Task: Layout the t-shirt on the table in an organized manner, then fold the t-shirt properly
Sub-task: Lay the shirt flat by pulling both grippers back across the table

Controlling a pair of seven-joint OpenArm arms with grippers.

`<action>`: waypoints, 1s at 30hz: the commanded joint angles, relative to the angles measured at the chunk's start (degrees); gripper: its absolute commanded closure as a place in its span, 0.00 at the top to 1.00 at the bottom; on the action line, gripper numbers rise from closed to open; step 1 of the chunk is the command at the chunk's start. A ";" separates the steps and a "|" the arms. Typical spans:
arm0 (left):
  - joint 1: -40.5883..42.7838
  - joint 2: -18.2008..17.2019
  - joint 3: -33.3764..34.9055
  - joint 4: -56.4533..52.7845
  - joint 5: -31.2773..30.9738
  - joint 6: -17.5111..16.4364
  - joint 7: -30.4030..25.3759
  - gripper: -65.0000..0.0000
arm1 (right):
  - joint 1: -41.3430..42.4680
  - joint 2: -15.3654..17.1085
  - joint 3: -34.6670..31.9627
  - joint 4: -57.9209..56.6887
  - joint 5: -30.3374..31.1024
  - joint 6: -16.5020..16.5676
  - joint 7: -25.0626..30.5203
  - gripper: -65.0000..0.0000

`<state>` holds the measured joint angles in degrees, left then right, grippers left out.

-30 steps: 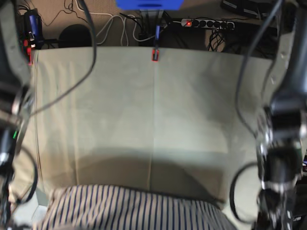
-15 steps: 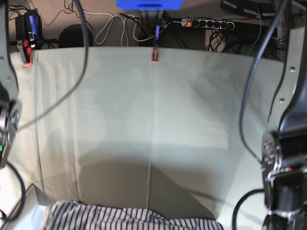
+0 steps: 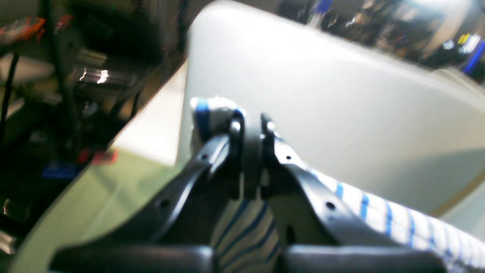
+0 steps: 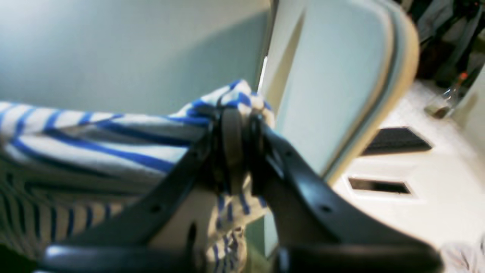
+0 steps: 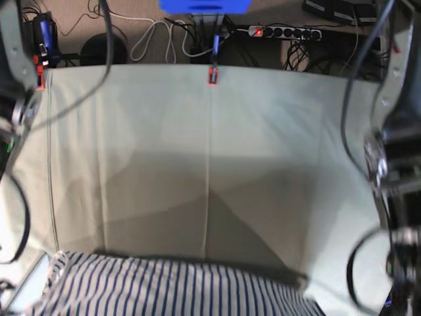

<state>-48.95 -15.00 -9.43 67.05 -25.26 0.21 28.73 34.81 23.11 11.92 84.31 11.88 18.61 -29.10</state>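
The striped t-shirt hangs stretched along the near edge of the table in the base view, its top edge lifted above the cloth. My left gripper is shut on a bunched corner of the t-shirt, held above the table. My right gripper is shut on the other bunched corner of the t-shirt, beside the table edge. The grippers themselves lie outside the base view; only the arms show at both sides.
Red clamps hold the table cover at the far edge and far left corner. Cables and a power strip lie on the floor behind the table. The arms and their cables flank both sides.
The shirt dropped toward the near edge, then rose again and now shows more cloth, spread wider. Both arms have shifted at the sides of the view.
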 commanded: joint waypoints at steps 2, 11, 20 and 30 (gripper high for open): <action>4.51 -0.16 -2.48 4.47 -0.11 -0.34 0.32 0.00 | -4.61 0.58 0.08 6.10 0.30 0.07 0.58 0.00; 35.37 3.53 -13.03 21.53 -0.19 -0.43 1.03 0.00 | -35.11 -5.40 8.60 24.39 0.38 7.02 1.10 0.00; 60.51 5.64 -26.57 29.96 -17.07 -0.43 1.12 0.00 | -54.90 -15.95 19.42 28.43 0.03 21.39 1.10 0.00; 70.18 5.64 -32.46 30.58 -21.91 -0.43 1.12 0.00 | -62.90 -16.21 22.41 28.52 0.30 21.39 1.10 0.00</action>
<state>21.08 -8.58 -41.28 96.49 -46.78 -0.23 31.53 -27.73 6.31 33.65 111.66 12.12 39.59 -29.32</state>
